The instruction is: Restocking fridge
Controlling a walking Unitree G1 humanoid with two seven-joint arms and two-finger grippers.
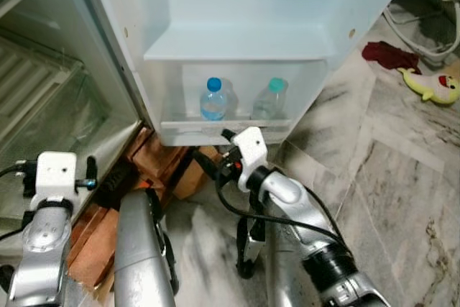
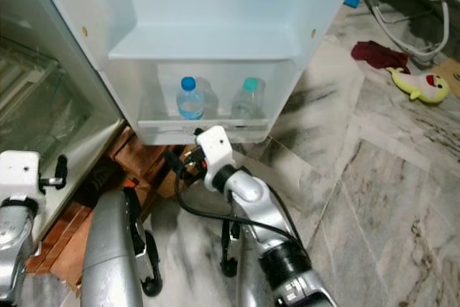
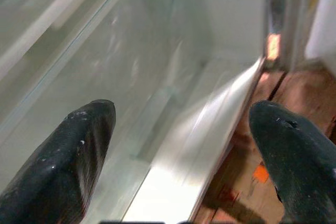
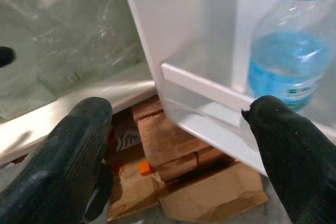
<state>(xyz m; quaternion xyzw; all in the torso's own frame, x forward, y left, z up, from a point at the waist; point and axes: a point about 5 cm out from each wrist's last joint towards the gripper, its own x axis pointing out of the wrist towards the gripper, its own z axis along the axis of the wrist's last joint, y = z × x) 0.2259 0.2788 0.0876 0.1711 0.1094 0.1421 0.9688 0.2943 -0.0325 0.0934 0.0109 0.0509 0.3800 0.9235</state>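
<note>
Left eye view: the open fridge door's (image 1: pixel 237 5) bottom shelf (image 1: pixel 215 129) holds a blue-capped water bottle (image 1: pixel 213 100) and, to its right, a teal-capped bottle (image 1: pixel 271 100). The right gripper (image 1: pixel 224 154) hovers just below that shelf.

Left wrist view: the left gripper (image 3: pixel 181 145), fingers spread and empty, faces the fridge's glass drawer (image 3: pixel 131 72).

Right wrist view: right fingers (image 4: pixel 79 150) are spread, empty, near the blue-capped bottle.
</note>
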